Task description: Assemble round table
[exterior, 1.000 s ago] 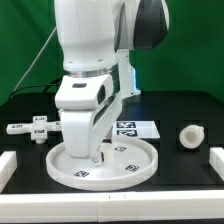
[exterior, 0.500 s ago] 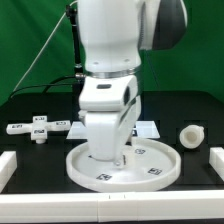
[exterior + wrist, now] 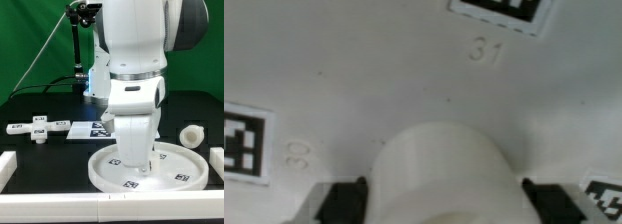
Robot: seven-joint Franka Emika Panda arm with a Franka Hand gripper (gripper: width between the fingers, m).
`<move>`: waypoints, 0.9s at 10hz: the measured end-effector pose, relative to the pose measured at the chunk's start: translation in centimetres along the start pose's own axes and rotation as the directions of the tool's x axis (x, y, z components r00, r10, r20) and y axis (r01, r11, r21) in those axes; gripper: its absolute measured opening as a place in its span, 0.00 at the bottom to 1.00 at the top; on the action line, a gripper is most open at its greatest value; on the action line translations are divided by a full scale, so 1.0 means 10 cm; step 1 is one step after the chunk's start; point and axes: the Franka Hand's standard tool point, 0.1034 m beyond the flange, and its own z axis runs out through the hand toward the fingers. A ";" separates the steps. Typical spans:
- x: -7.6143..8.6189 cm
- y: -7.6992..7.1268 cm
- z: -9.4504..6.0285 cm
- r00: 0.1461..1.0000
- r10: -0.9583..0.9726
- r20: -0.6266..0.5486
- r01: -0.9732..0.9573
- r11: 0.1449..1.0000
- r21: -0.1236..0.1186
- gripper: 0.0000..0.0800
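My pincer [image 3: 135,163] points straight down onto the large rimmed round disc of white plastic [image 3: 196,171], inside the rim and a little toward the exterior view's left of the disc's middle. The jaws are about half open and clamped on something. The wrist view does not settle what it is. A pale rounded shape I cannot identify fills the close part of the frame, with a dark piece on each side of it.

The disc lies flat on the black tabletop [image 3: 45,155], close to the near edge and toward the corner on the exterior view's right. The wrist view shows its smooth white surface with small black-and-white square tags [image 3: 509,8] and the raised numbers 31 [image 3: 487,47] and 30 [image 3: 295,150].

Short white straight rails [image 3: 6,166] sit at both near corners.

Farther back, near the edge on the exterior view's right, is the short cylindrical white post [image 3: 190,134]. It is apart from the disc and appears to lie on its side. Across the table, near the opposite edge, the flat cross-shaped white piece [image 3: 38,128] lies flat with its tags facing up. Just beside it, toward the middle, is the marker board [image 3: 92,128], partly hidden behind my arm. I cannot tell whether the two touch.

Beyond the far edge a black stand [image 3: 80,45] rises in front of a green backdrop [image 3: 30,40].
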 end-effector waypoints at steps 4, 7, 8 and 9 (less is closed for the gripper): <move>0.14 0.07 0.01 1.000 -0.001 -0.015 0.001 1.000 -0.007 0.52; 0.13 0.06 0.01 1.000 -0.001 -0.014 0.001 1.000 -0.007 0.59; 0.13 0.06 0.01 1.000 0.000 -0.014 0.000 1.000 -0.007 0.76; 0.11 0.07 -0.01 1.000 0.001 -0.013 -0.001 1.000 -0.010 0.80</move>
